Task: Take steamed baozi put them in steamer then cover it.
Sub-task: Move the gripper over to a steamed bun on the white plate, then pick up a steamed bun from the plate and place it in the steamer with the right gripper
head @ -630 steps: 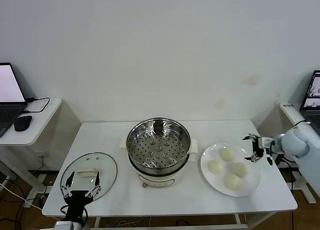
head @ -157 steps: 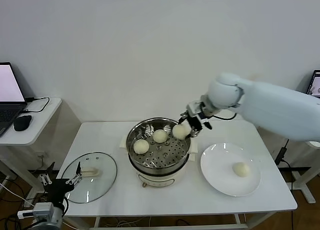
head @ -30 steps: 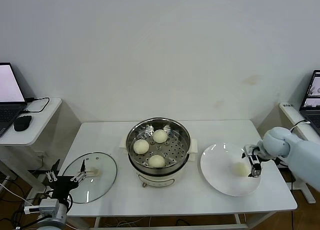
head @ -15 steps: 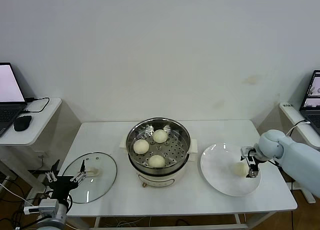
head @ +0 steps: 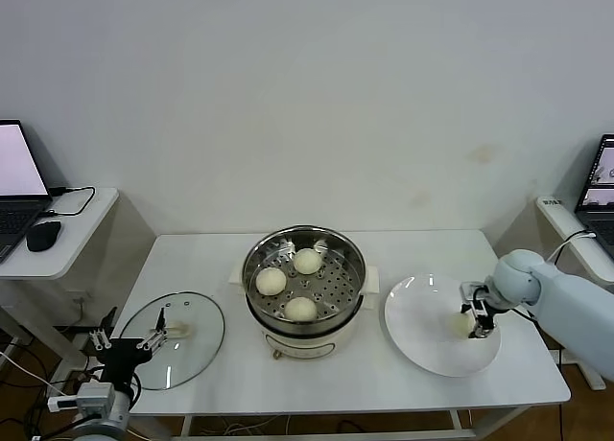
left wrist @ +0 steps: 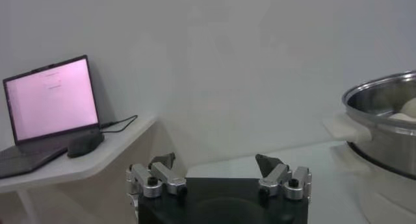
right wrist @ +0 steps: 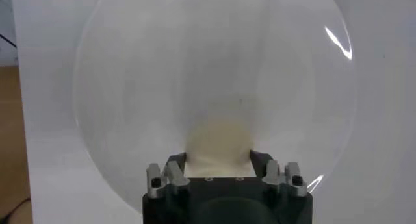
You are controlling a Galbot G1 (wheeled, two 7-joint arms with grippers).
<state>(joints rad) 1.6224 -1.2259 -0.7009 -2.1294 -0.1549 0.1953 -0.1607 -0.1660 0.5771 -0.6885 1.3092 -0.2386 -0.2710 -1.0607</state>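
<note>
The steamer (head: 251,259) stands mid-table with three steamed baozi inside (head: 307,261), (head: 271,281), (head: 300,309). A fourth baozi (head: 460,321) lies on the white plate (head: 417,337) at the right. My right gripper (head: 468,323) is down on the plate, its fingers closed against both sides of this baozi (right wrist: 218,141), as the right wrist view (right wrist: 218,159) shows. The cover (head: 192,355) lies flat at the front left of the table, handle (head: 176,330) up. My left gripper (head: 125,343) waits open and empty at the table's front left edge (left wrist: 216,161).
A side table at the left holds a laptop (head: 14,173) and a mouse (head: 43,235); both also show in the left wrist view, laptop (left wrist: 52,99). Another laptop (head: 600,187) stands at the far right. The steamer's rim (left wrist: 383,95) shows in the left wrist view.
My right gripper has moved in over the plate and lowered around the last baozi, closing on it. The left arm has barely moved.
</note>
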